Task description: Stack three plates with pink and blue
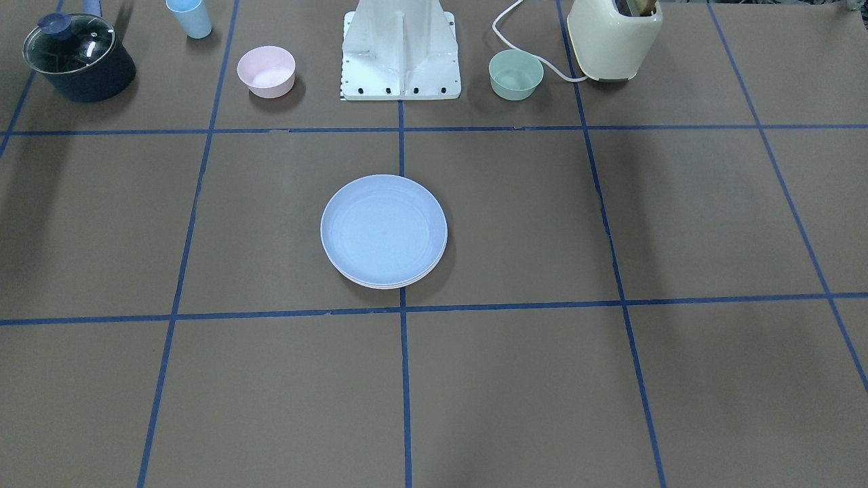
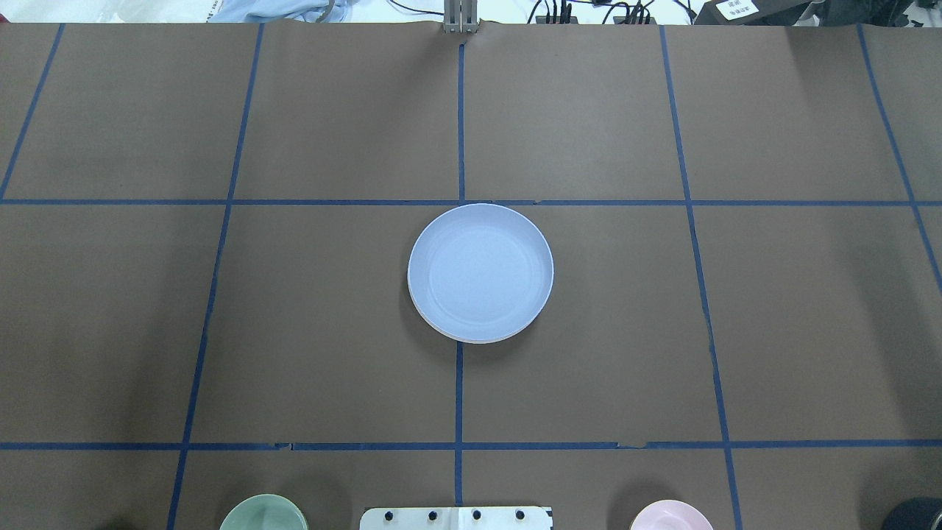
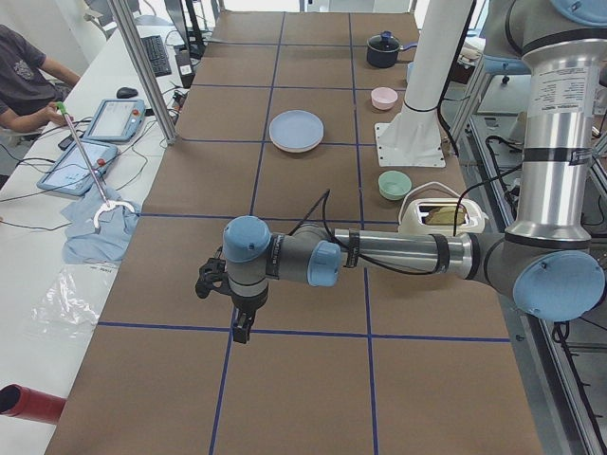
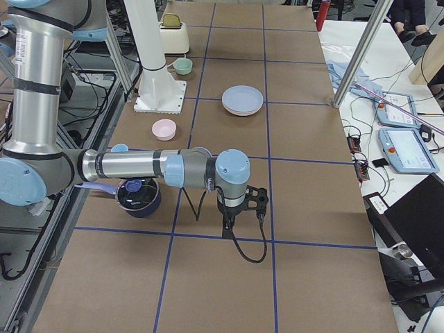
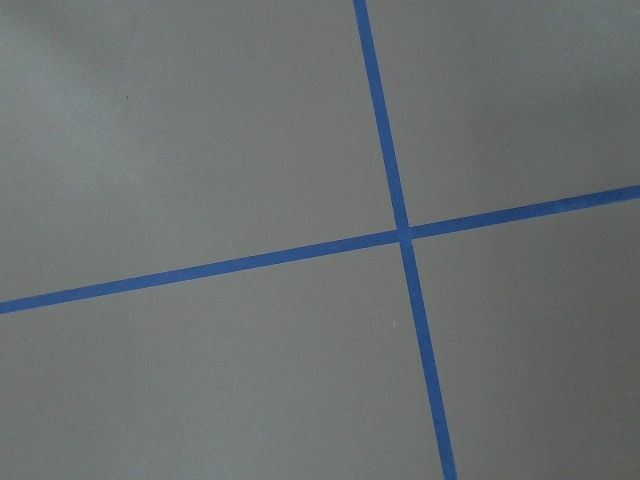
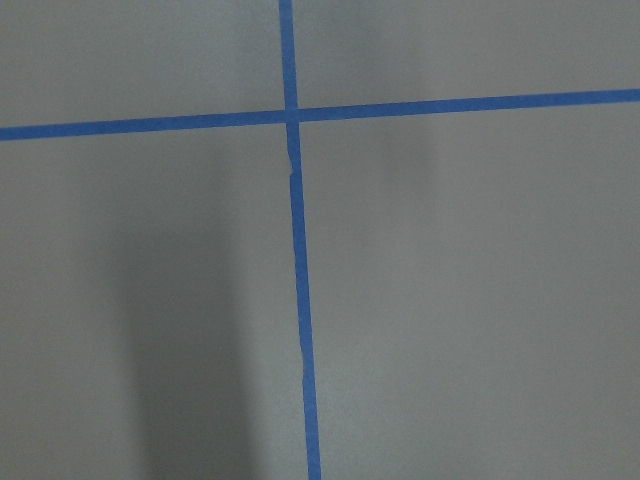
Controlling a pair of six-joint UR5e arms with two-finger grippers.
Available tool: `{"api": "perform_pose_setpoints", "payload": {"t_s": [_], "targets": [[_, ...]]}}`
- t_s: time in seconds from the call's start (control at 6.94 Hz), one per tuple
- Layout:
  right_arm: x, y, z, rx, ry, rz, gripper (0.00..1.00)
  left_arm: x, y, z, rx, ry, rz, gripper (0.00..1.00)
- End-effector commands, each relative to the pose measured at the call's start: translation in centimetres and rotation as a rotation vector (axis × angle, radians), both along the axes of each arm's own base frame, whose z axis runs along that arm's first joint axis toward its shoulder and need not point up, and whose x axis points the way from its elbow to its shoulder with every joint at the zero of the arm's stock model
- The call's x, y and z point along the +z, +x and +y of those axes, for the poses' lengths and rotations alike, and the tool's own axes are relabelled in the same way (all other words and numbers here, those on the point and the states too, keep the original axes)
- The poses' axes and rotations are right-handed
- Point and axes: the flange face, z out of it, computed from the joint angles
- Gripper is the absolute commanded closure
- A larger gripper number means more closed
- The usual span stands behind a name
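Note:
The light blue plate (image 1: 383,229) lies on top of a stack at the table's middle; it also shows in the overhead view (image 2: 480,271). A thin pale pink rim (image 1: 390,287) shows under it at the near edge. The cream plate cannot be told apart from that rim. My left gripper (image 3: 242,332) shows only in the exterior left view, high over the table far from the stack. My right gripper (image 4: 229,225) shows only in the exterior right view, also far from the stack. I cannot tell whether either is open or shut. Both wrist views show only brown table and blue tape.
By the robot base (image 1: 400,54) stand a small pink bowl (image 1: 266,70), a green bowl (image 1: 516,73), a light blue cup (image 1: 190,17), a dark lidded pot (image 1: 80,57) and a cream toaster (image 1: 614,37). An operator (image 3: 24,81) sits at the side desk.

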Motion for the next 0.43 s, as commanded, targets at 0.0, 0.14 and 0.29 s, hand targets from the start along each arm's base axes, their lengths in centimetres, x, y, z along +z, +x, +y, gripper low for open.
{"api": "perform_pose_setpoints", "payload": {"t_s": [0.0, 0.14, 0.29], "targets": [[0.12, 0.00, -0.13, 0.002, -0.004, 0.000, 0.00, 0.00, 0.00, 0.00, 0.000, 0.000, 0.000, 0.00], [0.12, 0.00, -0.13, 0.005, -0.006, 0.000, 0.00, 0.00, 0.00, 0.00, 0.000, 0.000, 0.000, 0.00], [0.18, -0.01, -0.12, 0.006, -0.009, -0.002, 0.00, 0.01, -0.01, 0.00, 0.000, 0.000, -0.002, 0.00]]}}
